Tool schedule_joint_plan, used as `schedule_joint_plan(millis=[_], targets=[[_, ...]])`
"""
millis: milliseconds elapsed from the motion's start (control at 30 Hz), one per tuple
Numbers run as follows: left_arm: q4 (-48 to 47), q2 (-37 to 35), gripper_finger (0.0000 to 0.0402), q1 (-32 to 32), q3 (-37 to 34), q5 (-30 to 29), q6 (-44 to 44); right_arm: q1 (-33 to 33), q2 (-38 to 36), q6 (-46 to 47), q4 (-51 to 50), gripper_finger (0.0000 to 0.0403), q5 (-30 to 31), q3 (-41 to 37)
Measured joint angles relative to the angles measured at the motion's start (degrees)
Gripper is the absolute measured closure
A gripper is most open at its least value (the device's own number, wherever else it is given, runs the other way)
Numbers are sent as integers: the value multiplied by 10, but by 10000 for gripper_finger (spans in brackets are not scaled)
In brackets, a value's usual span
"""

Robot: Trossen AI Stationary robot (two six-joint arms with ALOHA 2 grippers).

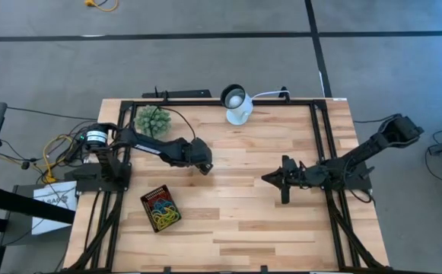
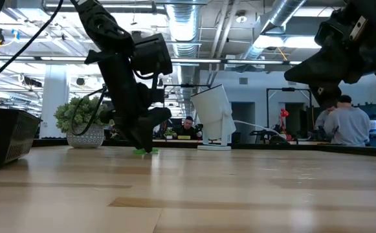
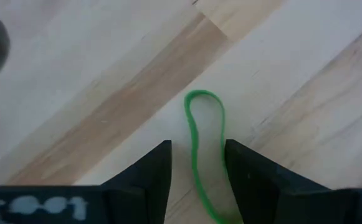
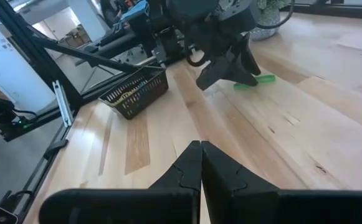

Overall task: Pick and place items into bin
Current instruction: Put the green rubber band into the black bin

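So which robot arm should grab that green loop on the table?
The left one, most likely. Its hand is open and down at the wood, with the green loop lying between its fingers. The right hand is shut and waits apart from it, farther from the black bin too.

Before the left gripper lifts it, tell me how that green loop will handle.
The green loop is thin and lies flat on the table, so it is probably floppy and will likely sag from the left gripper. It looks very light. Its open fingers straddle it; it may slip out.
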Motion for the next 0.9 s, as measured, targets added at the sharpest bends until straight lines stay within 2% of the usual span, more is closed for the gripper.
schedule_joint_plan(millis=[233, 333, 433, 500, 633, 733, 800, 900], targets=[[6, 17, 280, 4, 2, 31, 5, 0, 0, 0, 0, 403, 0, 0], [5, 23, 319, -1, 3, 44, 20, 0, 0, 0, 0, 403, 0, 0], [3, 20, 379, -9, 2, 44, 32, 0, 0, 0, 0, 403, -1, 0], [-6, 9, 392, -14, 6, 44, 46, 0, 0, 0, 0, 403, -1, 0], [-124, -41, 398, -37, 39, 72, 67, 0, 0, -1, 0, 403, -1, 1], [-239, -101, 399, -63, 84, 57, 61, 0, 0, -3, -1, 403, -1, 1], [-318, -140, 400, -92, 104, 44, 35, 0, 0, -4, -2, 403, -1, 1], [-377, -205, 400, -156, 122, 38, -23, 0, 0, -5, -2, 403, -1, 1]])
